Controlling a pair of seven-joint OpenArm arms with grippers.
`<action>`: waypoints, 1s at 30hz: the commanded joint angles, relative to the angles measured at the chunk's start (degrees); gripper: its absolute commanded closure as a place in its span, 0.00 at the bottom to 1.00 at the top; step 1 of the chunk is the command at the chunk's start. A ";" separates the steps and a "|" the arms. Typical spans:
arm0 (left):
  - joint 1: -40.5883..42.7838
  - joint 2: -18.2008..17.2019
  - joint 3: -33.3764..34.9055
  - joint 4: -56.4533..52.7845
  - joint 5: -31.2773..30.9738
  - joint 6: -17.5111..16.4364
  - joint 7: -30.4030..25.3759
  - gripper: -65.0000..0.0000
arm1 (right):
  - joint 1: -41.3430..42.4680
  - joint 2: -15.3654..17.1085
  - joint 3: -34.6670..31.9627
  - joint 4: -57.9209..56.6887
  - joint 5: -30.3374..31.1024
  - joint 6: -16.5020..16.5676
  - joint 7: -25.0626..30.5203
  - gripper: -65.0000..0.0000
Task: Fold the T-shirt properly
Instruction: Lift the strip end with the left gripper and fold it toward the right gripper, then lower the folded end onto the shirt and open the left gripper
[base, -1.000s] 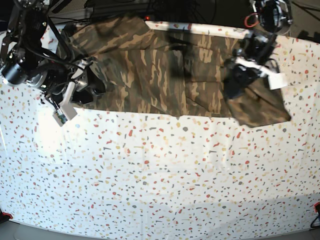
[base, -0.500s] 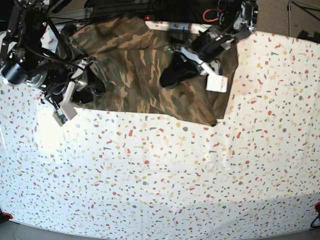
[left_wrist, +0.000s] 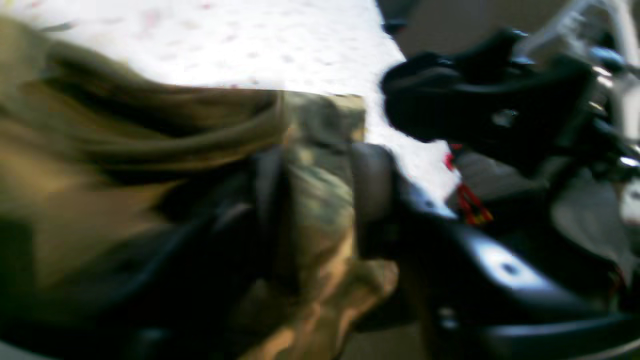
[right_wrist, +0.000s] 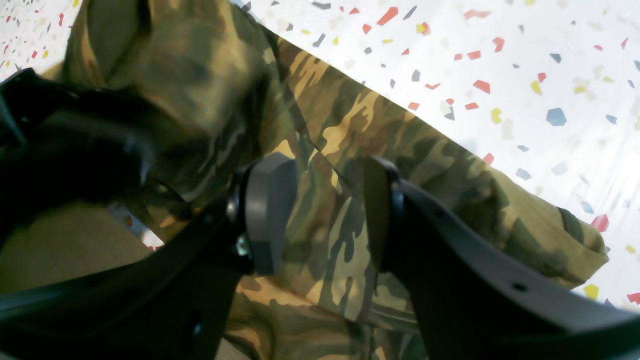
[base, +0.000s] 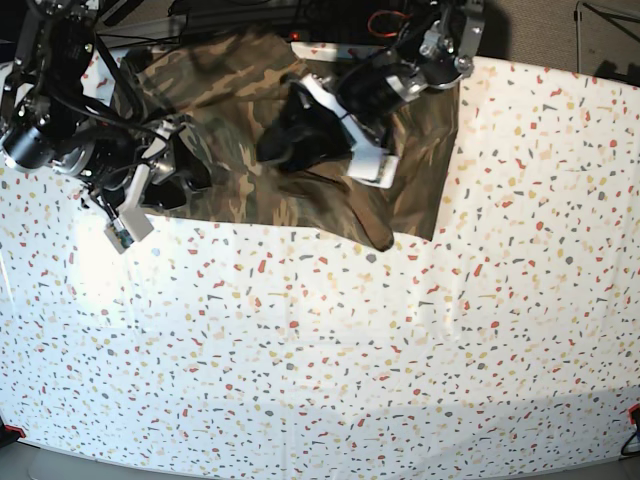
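1. The left wrist view is very blurry and dark low down.
2. The right wrist view is sharp on the T-shirt (right_wrist: 345, 150).
3. Bright glare washes the table (base: 330, 340) beside the T-shirt.
4. The base view bends at its edges.

No readable text or labels appear anywhere.

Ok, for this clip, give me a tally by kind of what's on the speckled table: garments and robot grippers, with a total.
Garments: 1, the camouflage T-shirt, partly folded over at the far edge of the table.
Robot grippers: 2, the left gripper over the shirt's middle and the right gripper at the shirt's other side.
Total: 3
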 joint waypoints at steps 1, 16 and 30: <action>-0.74 0.46 1.33 1.14 -1.22 -2.27 0.11 0.59 | 0.50 0.66 0.35 0.72 0.87 0.25 1.27 0.59; -9.92 0.42 4.02 10.71 -8.50 -3.80 16.61 0.59 | 0.50 0.66 0.35 0.72 -0.61 0.25 1.53 0.59; -8.44 -11.39 4.02 16.85 11.43 9.79 13.42 0.59 | 0.50 0.76 0.35 0.66 -2.60 0.25 2.60 0.59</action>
